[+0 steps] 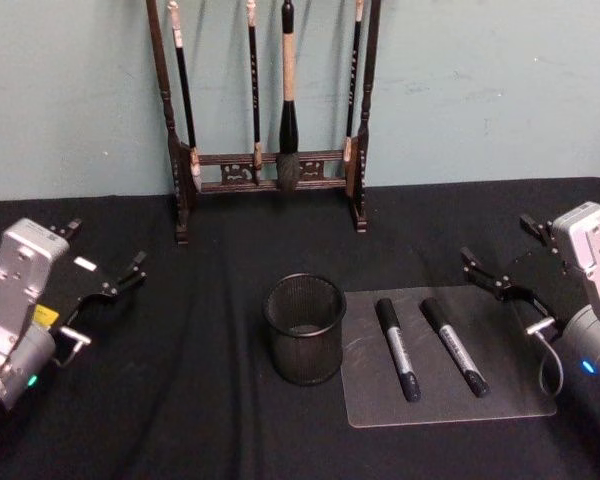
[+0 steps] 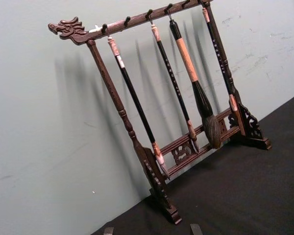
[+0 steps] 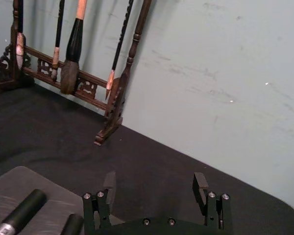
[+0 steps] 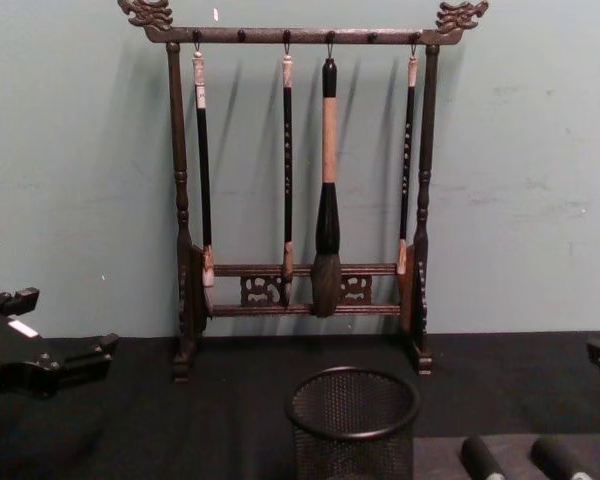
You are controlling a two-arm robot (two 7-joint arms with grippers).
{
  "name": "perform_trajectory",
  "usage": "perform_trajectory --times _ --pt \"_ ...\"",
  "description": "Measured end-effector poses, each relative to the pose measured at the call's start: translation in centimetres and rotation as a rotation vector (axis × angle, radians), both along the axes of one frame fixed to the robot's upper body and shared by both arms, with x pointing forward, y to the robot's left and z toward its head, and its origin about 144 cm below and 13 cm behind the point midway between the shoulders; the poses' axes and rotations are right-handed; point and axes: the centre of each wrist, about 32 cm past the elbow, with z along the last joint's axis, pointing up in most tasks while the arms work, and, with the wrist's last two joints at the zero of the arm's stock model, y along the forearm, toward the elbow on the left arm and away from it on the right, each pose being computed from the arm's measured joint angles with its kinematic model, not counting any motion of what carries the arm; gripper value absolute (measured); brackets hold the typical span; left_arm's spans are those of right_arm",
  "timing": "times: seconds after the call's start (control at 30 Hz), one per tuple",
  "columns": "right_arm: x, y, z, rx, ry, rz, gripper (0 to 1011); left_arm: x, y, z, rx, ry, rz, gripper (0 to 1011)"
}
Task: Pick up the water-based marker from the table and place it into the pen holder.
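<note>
The right gripper (image 1: 497, 240) hangs over the right side of the table (image 1: 180, 400), fingers spread and empty. Just inward of it, one marker (image 1: 397, 348) and a second marker (image 1: 454, 345) lie side by side on a grey mat (image 1: 510, 395). The pen holder (image 1: 303, 328) stands upright at the mat's left edge. The left gripper (image 1: 105, 250) waits far left, also spread and empty.

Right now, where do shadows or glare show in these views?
Left wrist view: the rack and its brushes throw soft, wide shadows on the wall. Chest view: fainter shadows fall beside the brushes. Head view: a pale sheen on the mat beside the holder; the table shows no glare.
</note>
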Motion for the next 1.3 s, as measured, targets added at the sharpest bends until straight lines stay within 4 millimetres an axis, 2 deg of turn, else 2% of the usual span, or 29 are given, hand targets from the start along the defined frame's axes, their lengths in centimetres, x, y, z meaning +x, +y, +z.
perform_trajectory --times 0.6,1.3 --pt "-0.2 0.7 1.8 0.118 0.239 0.105 1002 0.0 0.0 0.0 0.0 0.0 0.0 1009" --pt "-0.6 1.2 1.3 0.12 0.401 0.12 1002 0.0 0.0 0.0 0.0 0.0 0.0 1009"
